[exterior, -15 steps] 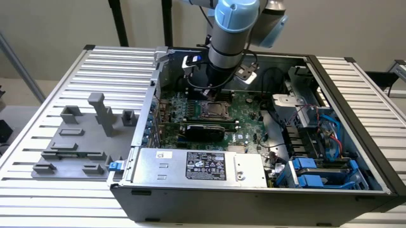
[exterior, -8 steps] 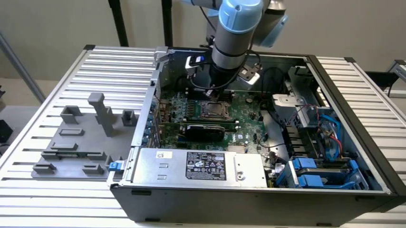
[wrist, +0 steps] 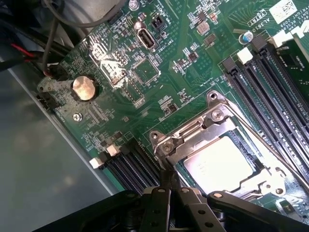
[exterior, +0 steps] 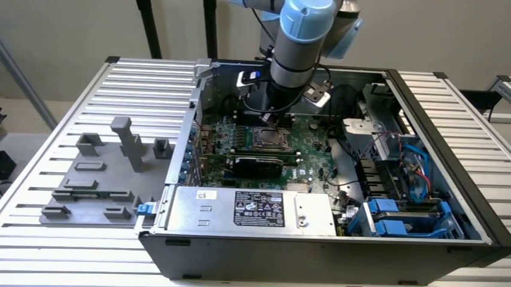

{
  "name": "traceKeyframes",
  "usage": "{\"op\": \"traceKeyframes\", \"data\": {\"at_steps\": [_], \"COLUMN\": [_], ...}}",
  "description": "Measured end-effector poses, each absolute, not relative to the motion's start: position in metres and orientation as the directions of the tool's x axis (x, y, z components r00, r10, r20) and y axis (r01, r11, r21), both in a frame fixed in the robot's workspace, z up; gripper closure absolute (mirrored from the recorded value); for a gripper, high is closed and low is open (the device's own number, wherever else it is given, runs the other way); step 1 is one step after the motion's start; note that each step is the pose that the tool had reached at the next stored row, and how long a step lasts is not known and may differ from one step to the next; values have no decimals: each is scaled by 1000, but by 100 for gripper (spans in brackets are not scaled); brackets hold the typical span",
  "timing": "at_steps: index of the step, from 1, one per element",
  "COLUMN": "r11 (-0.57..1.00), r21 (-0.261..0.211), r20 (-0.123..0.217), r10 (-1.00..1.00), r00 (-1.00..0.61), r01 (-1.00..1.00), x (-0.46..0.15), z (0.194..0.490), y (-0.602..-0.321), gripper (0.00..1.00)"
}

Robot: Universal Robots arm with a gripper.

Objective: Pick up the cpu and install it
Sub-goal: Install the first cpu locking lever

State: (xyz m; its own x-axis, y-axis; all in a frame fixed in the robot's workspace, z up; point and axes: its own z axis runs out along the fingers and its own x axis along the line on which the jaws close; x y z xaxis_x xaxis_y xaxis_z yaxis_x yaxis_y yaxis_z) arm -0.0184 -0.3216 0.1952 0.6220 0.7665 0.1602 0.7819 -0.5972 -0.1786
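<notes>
ribbed metal tabletop (exterior: 143, 78) carries an open computer case (exterior: 447, 179) and, on the exterior view's left, a set of grey fixture blocks (exterior: 104, 173). inside the case lie the green motherboard (wrist: 145, 72), a power supply (exterior: 248, 208) along the near wall and blue drive caddies (exterior: 399, 221) at the exterior view's right. the arm (exterior: 300, 42) reaches down into the case above the socket.

in the wrist view the cpu (wrist: 219, 162) sits inside the metal socket frame (wrist: 212, 126), its silver top showing, seemingly flat in the recess. the gripper (wrist: 169, 186) is clenched tight, its fingers together, with the tip at the edge of the socket frame just beside the chip; it holds nothing that can be seen. whether the tip touches the frame or hovers just off it cannot be told.

judged from this, the chip looks placed already. doing this step well means keeping the pressed fingers off the chip's top and the memory slots (wrist: 270, 77), moving straight and slowly, and checking the chip lies level on all sides within the frame
</notes>
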Motion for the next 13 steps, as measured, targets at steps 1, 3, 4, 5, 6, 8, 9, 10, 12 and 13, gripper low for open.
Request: {"op": "traceKeyframes", "data": {"at_steps": [1,3,4,5,6,8,9,10,12,13], "r11": [-597,-597,-597,-597,-597,-597,-597,-597,-596,-596], "r21": [-179,-179,-179,-179,-179,-180,-181,-182,-184,-185], "r20": [160,161,161,161,161,161,161,162,163,164], "r10": [766,766,766,766,766,766,766,766,765,765], "r00": [622,622,622,622,622,622,622,622,622,622], "r01": [782,782,782,782,782,782,782,782,782,781], "x": [-18,-18,-18,-18,-18,-18,-18,-18,-18,-18], "z": [195,195,196,197,198,203,205,207,212,215], "y": [-322,-322,-321,-321,-321,-322,-322,-322,-322,-322], "gripper": [89,89,89,89,89,89,89,89,89,89]}}
